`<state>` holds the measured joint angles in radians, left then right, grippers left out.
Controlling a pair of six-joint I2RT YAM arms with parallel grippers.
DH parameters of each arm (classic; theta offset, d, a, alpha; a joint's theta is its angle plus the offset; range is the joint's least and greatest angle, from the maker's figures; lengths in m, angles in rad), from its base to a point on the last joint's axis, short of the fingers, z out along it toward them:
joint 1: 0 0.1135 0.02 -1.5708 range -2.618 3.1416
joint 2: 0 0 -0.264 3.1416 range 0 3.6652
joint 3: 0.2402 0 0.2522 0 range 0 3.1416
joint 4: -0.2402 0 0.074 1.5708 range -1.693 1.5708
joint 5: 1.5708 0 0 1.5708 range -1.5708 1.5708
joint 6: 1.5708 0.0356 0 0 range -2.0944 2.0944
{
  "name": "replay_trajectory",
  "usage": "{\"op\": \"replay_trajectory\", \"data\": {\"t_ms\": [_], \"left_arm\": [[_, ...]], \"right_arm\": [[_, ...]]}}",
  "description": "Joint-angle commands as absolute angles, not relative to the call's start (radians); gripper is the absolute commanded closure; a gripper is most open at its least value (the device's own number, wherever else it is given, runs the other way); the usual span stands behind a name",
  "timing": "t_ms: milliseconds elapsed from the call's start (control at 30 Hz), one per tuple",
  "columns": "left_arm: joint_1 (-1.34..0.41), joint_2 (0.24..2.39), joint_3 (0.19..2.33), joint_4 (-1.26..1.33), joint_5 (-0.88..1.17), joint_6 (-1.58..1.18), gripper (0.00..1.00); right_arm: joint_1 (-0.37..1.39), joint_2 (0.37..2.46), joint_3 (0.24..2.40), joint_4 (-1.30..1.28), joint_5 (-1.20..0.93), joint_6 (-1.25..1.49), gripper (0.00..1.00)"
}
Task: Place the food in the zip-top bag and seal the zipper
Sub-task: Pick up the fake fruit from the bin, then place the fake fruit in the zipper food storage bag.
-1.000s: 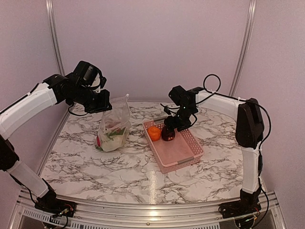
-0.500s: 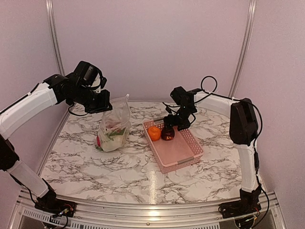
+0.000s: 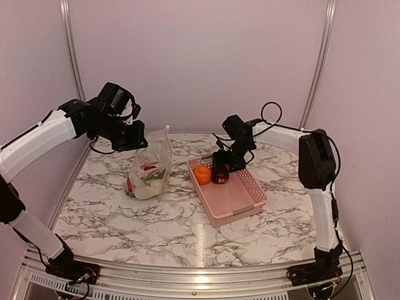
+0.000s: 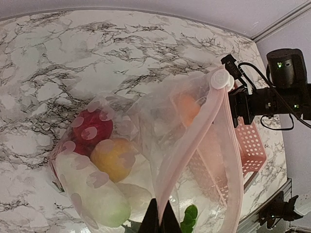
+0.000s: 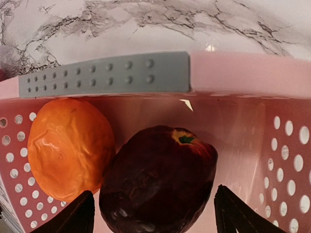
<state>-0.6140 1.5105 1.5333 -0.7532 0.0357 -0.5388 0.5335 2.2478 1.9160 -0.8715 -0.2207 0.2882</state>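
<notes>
Table [image 3: 187,219]: marbled, bearing everything.
Zip-top bag [image 3: 152,167]: upright at nine o'clock from the basket, with red, yellow and pale food [image 4: 112,158] inside.
Basket [image 3: 240,199]: pink, holds orange ball [image 5: 68,145] at nine o'clock of dark purple fruit [image 5: 155,179].
Left gripper [image 4: 158,218]: clamped on the bag's mouth edge.
Right gripper [image 5: 154,211]: fingers apart, straddling the dark purple fruit.

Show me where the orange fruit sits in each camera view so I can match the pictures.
Top external: orange fruit in the far left corner of the pink basket, beside a dark fruit.
Left wrist: upper right of centre, a blurred orange shape seen through the clear bag.
Right wrist: lower left, next to the dark fruit.
Shared landmark: the pink basket, holding it in all three.
</notes>
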Motion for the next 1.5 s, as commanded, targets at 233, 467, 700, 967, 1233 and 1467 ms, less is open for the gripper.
{"op": "replay_trajectory", "data": {"t_ms": [233,467,700,967,1233,1467], "left_arm": [[-0.611,1.476,1.51,-0.766,0.051,-0.546,1.0],[-0.611,1.473,1.504,-0.765,0.049,-0.551,1.0],[-0.611,1.483,1.503,-0.762,0.044,-0.556,1.0],[-0.611,1.487,1.498,-0.755,0.05,-0.559,1.0],[-0.611,1.493,1.501,-0.738,0.06,-0.569,1.0],[-0.611,1.496,1.506,-0.721,0.072,-0.584,1.0]], "right_arm": [[0.532,2.24,1.875,-0.82,-0.217,0.346,0.31],[0.532,2.123,1.816,-0.811,-0.18,0.342,0.37],[0.572,1.934,1.744,-0.739,-0.219,0.314,0.41],[0.677,1.798,1.725,-0.563,-0.3,0.342,0.45],[0.771,1.777,1.796,-0.404,-0.371,0.397,0.47],[0.839,1.792,1.811,-0.29,-0.387,0.389,0.47]]}}
